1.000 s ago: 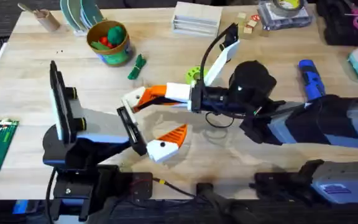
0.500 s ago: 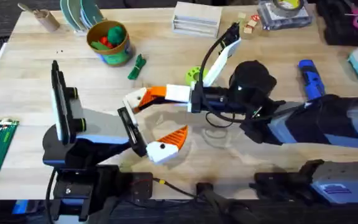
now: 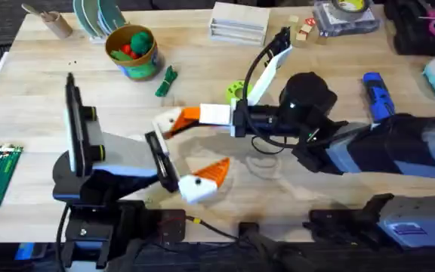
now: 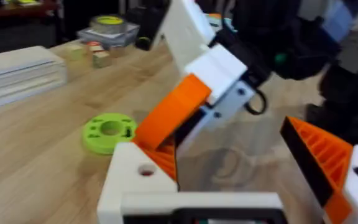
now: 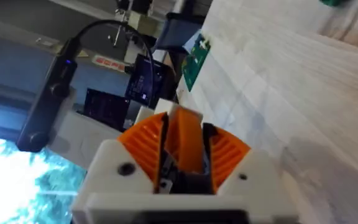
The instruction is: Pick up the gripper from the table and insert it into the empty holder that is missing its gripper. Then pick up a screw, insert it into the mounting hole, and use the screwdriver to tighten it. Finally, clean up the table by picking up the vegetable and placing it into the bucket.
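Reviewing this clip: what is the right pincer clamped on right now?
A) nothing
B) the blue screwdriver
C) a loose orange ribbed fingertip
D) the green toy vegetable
C: in the right wrist view the right pincer is closed on the orange fingertip, its pads pressing both sides.

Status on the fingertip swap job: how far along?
Done: orange gripper tip is off the table, clamped in the right end effector. In hand: it meets the left arm's bare holder at a tilt, not seated. Left: fastening, screwdriver lying on the table; vegetable outside the bucket.
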Action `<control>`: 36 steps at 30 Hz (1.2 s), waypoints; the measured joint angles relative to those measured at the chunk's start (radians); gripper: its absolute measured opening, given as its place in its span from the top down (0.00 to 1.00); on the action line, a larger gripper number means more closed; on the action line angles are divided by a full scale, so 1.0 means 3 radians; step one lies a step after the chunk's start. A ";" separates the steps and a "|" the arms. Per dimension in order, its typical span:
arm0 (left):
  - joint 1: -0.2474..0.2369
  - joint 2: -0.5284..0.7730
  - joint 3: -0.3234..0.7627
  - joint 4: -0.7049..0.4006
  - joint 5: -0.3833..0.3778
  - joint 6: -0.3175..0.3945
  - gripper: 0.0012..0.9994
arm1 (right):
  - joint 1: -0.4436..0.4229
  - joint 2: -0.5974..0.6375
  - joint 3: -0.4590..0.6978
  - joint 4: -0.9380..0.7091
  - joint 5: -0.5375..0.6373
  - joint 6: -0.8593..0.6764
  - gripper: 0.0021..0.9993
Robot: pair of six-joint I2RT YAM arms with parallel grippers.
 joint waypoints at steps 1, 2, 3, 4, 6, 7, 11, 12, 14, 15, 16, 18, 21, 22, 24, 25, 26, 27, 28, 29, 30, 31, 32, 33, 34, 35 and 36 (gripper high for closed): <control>-0.0019 0.0000 0.0002 0.0009 0.0107 0.0004 0.01 | -0.0014 0.0001 0.0011 -0.0011 -0.0077 -0.0004 0.56; -0.0052 0.0000 0.0002 0.0019 0.0201 0.0010 0.01 | -0.0034 0.0005 0.0022 -0.0009 -0.0179 -0.0015 0.44; -0.0070 0.0000 0.0003 0.0020 0.0271 0.0011 0.01 | -0.0052 0.0006 0.0032 -0.0009 -0.0260 -0.0021 0.36; -0.0085 0.0000 0.0002 0.0020 0.0330 0.0011 0.01 | -0.0078 0.0006 0.0040 -0.0013 -0.0347 -0.0020 0.27; -0.0086 0.0000 0.0003 0.0020 0.0413 0.0011 0.01 | -0.0143 0.0006 0.0046 -0.0010 -0.0480 -0.0015 0.16; -0.0086 0.0000 0.0003 0.0020 0.0437 0.0011 0.01 | -0.0179 0.0006 0.0046 -0.0013 -0.0539 0.0000 0.11; -0.0086 0.0000 0.0003 0.0021 0.0505 0.0011 0.01 | -0.0274 0.0006 0.0046 -0.0007 -0.0670 0.0012 0.06; -0.0086 0.0000 0.0001 0.0021 0.0513 0.0011 0.01 | -0.0293 0.0006 0.0046 -0.0008 -0.0684 0.0012 0.06; -0.0086 0.0000 0.0002 0.0021 0.0539 0.0011 0.01 | -0.0423 0.0006 0.0046 -0.0007 -0.0688 0.0009 0.05; -0.0086 0.0000 0.0003 0.0021 0.0543 0.0011 0.01 | -0.0490 0.0007 0.0046 -0.0008 -0.0678 0.0010 0.05; -0.0086 0.0000 0.0003 0.0020 0.0551 0.0011 0.01 | -0.0572 0.0006 0.0048 -0.0012 -0.0666 0.0007 0.05; -0.0086 0.0000 0.0002 0.0020 0.0555 0.0011 0.01 | -0.0761 0.0006 0.0069 -0.0025 -0.0639 -0.0022 0.05; -0.0086 0.0000 0.0003 0.0020 0.0563 0.0011 0.01 | -0.1017 0.0007 0.0170 -0.0051 -0.0615 -0.0124 0.05; -0.0086 0.0000 0.0003 0.0021 0.0563 0.0011 0.01 | -0.1083 0.0007 0.0237 -0.0117 -0.0608 -0.0179 0.05; -0.0086 0.0000 0.0003 0.0021 0.0563 0.0011 0.01 | -0.1182 0.0006 0.0414 -0.0430 -0.0584 -0.0332 0.04; -0.0086 0.0000 0.0003 0.0021 0.0563 0.0011 0.01 | -0.1216 0.0006 0.0508 -0.0653 -0.0565 -0.0437 0.04; -0.0086 0.0000 0.0003 0.0021 0.0564 0.0011 0.01 | -0.1241 0.0006 0.0603 -0.0911 -0.0544 -0.0558 0.04; -0.0086 0.0000 0.0003 0.0020 0.0564 0.0011 0.01 | -0.1257 0.0006 0.0709 -0.1223 -0.0502 -0.0704 0.04; -0.0086 0.0000 0.0003 0.0021 0.0564 0.0011 0.01 | -0.1268 0.0005 0.0825 -0.1577 -0.0441 -0.0869 0.04; -0.0086 0.0000 0.0003 0.0021 0.0564 0.0011 0.01 | -0.1274 0.0006 0.0922 -0.1853 -0.0380 -0.1034 0.04; -0.0086 0.0000 0.0003 0.0020 0.0564 0.0011 0.01 | -0.1276 0.0006 0.1017 -0.2109 -0.0324 -0.1191 0.04; -0.0086 0.0000 0.0003 0.0020 0.0564 0.0011 0.01 | -0.1276 0.0005 0.1119 -0.2352 -0.0267 -0.1359 0.04; -0.0086 0.0000 0.0002 0.0020 0.0564 0.0011 0.01 | -0.1276 0.0001 0.1213 -0.2559 -0.0221 -0.1506 0.04; -0.0086 -0.0001 0.0003 0.0021 0.0564 0.0011 0.01 | -0.1276 -0.0012 0.1321 -0.2797 -0.0159 -0.1676 0.04; -0.0086 0.0000 0.0001 0.0020 0.0564 0.0011 0.01 | -0.1276 -0.0039 0.1411 -0.3032 -0.0094 -0.1825 0.04; -0.0086 0.0000 0.0003 0.0020 0.0564 0.0011 0.01 | -0.1276 -0.0078 0.1496 -0.3267 -0.0021 -0.1970 0.04; -0.0086 0.0000 0.0003 0.0021 0.0564 0.0011 0.01 | -0.1276 -0.0131 0.1582 -0.3528 0.0071 -0.2132 0.04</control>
